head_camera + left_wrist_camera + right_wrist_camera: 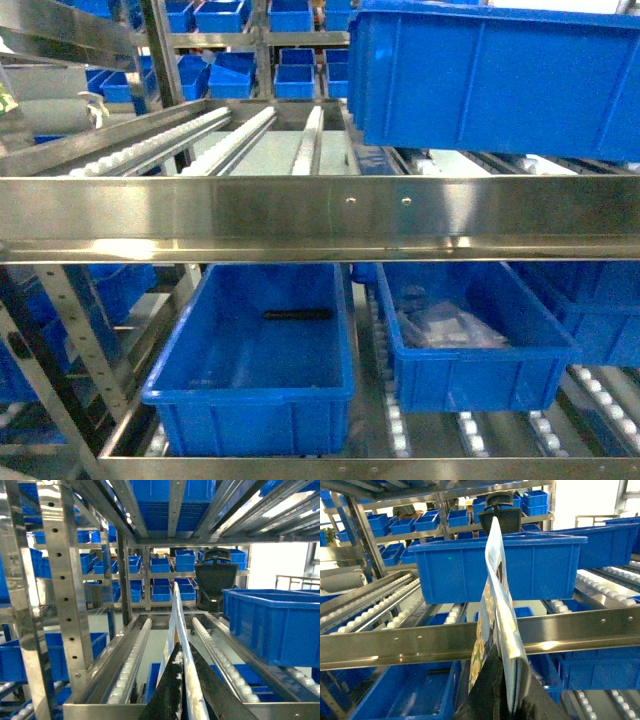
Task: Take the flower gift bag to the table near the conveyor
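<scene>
The flower gift bag (492, 595) is folded flat and seen edge on, with daisy print on its left face. My right gripper (509, 656) is shut on its near edge. In the left wrist view the bag (176, 615) shows as a thin white strip, and my left gripper (184, 649) is shut on it. A black chair-like object (500, 507) sits in the background. The conveyor (240, 140) of white roller tracks fills the rack ahead. Neither the grippers nor the bag appear in the head view. The table is out of view.
A steel crossbeam (320, 215) spans the head view. Blue bins (260, 360) (470, 340) sit on the lower rollers and a large one (500, 70) on the upper right. Another bin (505, 565) stands behind the bag. A perforated steel upright (65, 590) rises at left.
</scene>
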Controlling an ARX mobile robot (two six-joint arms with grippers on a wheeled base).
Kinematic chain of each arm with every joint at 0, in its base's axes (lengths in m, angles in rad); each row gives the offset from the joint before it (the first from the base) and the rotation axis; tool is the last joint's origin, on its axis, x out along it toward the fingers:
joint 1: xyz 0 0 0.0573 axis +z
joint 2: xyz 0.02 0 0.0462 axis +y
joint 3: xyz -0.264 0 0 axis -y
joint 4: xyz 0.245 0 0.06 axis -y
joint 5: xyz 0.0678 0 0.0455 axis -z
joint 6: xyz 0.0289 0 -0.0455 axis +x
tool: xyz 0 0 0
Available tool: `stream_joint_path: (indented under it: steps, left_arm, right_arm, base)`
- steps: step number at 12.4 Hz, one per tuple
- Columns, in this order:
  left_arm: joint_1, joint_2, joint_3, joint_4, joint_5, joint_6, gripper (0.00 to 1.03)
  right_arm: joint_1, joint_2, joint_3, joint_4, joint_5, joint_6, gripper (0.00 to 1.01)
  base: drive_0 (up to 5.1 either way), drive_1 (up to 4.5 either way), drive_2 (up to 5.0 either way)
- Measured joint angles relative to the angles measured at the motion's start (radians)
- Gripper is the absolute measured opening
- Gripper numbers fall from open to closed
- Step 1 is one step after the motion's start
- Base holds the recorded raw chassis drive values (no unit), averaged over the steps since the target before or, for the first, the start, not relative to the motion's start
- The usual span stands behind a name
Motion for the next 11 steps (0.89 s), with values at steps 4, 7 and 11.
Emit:
stream_joint_path:
  steps: [4,7,11]
  left_arm:
    - [0.0,0.0,0.0,-0.001,0.0,0.0,0.02]
    - [0.0,0.001,0.0,-0.001,0.0,0.0,0.02]
    - [0.0,0.001,0.0,-0.001,0.0,0.0,0.02]
  right_arm:
    - [0.0,-0.001,0.0,0.001,0.0,0.0,0.02]
    - [0.0,0.0,0.0,0.0,0.0,0.0,0.02]
    - [0.0,-0.002,0.0,0.0,0.0,0.0,0.02]
  base:
    - [-4.5,0.76,4.0]
    - [-4.6,0.79,4.0]
    - [-4.7,0.73,3.9]
